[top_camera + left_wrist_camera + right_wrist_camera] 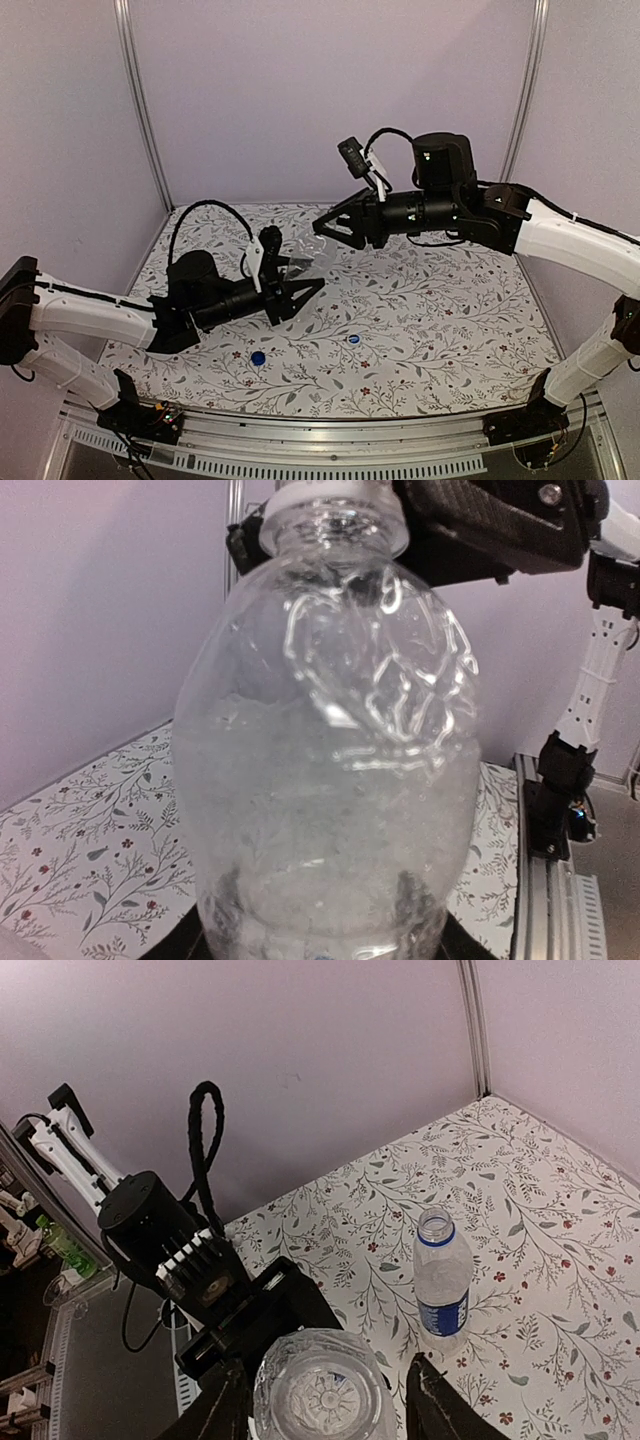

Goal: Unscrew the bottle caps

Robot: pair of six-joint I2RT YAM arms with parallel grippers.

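- The solid blue cap [258, 357] lies loose on the flowered table [450, 330], towards the near edge and just in front of my left arm
- My left gripper [308, 277] is raised off the table and clamped around the lower body of the plain bottle [330, 780]. In its wrist view the bottle fills the picture, and a dark finger shows at either side of its base
- The plain bottle is held in the air between the two arms, with its neck end pointing away from the left gripper and close under the right one. I cannot tell from any view whether anything is still on its mouth
- My right gripper [328, 228] is half open and has hold of nothing. In its wrist view its fingers [228, 1415] stand either side of the plain bottle's end with a gap on both sides
- The whitish cap with blue [353, 339] lies on the table, right of the blue one and apart from it
- The labelled bottle [442, 1290] stands upright on the table with its neck open, well apart from both grippers; I only see it in the right wrist view
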